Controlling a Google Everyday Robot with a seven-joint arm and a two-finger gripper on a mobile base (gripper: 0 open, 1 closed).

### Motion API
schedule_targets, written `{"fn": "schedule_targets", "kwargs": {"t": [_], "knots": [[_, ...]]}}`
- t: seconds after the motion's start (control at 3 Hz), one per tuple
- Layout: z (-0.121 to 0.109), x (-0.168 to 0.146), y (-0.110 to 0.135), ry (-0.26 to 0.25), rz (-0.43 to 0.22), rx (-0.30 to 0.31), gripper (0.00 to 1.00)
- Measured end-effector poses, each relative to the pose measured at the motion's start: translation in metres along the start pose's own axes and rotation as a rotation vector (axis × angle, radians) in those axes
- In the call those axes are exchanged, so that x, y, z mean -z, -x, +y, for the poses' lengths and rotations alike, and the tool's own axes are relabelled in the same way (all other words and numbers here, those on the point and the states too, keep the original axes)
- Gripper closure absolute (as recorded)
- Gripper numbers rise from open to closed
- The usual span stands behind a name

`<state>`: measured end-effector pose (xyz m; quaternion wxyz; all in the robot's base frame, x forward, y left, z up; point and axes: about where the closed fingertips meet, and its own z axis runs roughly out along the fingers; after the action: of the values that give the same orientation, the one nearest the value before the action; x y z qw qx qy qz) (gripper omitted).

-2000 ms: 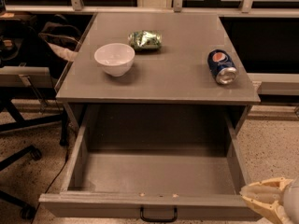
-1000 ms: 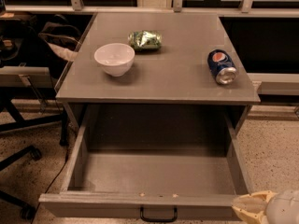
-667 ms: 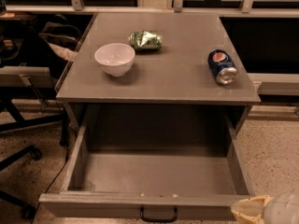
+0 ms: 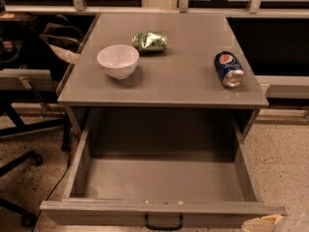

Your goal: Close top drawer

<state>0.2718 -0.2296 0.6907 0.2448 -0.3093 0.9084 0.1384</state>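
The top drawer (image 4: 164,208) is grey and pulled fully out toward me, its deep box interior empty. A small black loop handle (image 4: 164,223) sits at the centre of its front panel, at the bottom edge of the view. My gripper (image 4: 273,223) shows only as a pale tip at the bottom right corner, just in front of the drawer's front corner and level with the front panel.
On the grey cabinet top (image 4: 188,81) stand a white bowl (image 4: 118,60), a crumpled green can (image 4: 149,41) and a blue soda can (image 4: 229,69) lying on its side. An office chair base (image 4: 19,163) and a cable are on the floor at the left.
My gripper has sunk lower and further toward the bottom right corner, so less of it shows. The drawer and the things on top have not moved.
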Motion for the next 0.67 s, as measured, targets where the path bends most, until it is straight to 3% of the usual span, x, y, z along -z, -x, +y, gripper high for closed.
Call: {"fn": "schedule_targets", "kwargs": {"t": [0.33,0.67], "knots": [[-0.001,-0.007,-0.009,0.004,0.016,-0.025,1.00],[-0.006,-0.023,0.003,0.022,0.020,0.007,1.00]]}}
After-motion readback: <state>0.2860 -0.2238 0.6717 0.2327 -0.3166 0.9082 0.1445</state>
